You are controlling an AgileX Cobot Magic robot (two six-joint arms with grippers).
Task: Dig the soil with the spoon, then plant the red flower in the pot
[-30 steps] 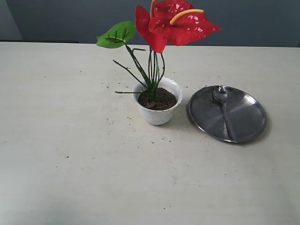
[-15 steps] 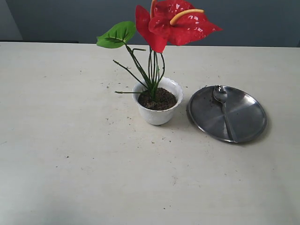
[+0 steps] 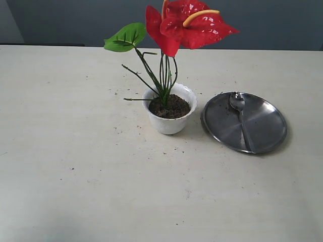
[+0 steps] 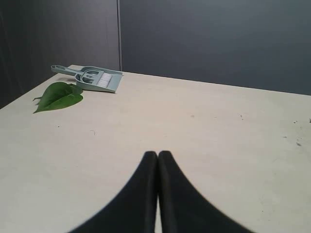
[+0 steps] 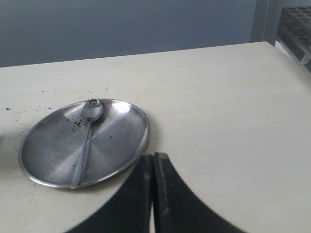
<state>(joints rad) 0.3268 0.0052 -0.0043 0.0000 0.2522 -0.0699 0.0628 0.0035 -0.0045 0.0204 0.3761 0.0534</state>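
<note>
Spoon (image 5: pixel 85 143) (on plate (image 5: pixel 121 141)) near right claw (image 5: pixel 153 158).

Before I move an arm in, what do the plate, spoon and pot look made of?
Plate: looks like brushed steel, dull grey sheen with faint radial streaks. Spoon: polished metal, brighter mirror-like glints. Pot: smooth opaque white with soft gloss, likely glazed ceramic, though plastic cannot be ruled out.

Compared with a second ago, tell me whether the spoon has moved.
No. The spoon lies where it did on the steel plate, its bowl at the plate's far edge, beside the white pot.
</note>
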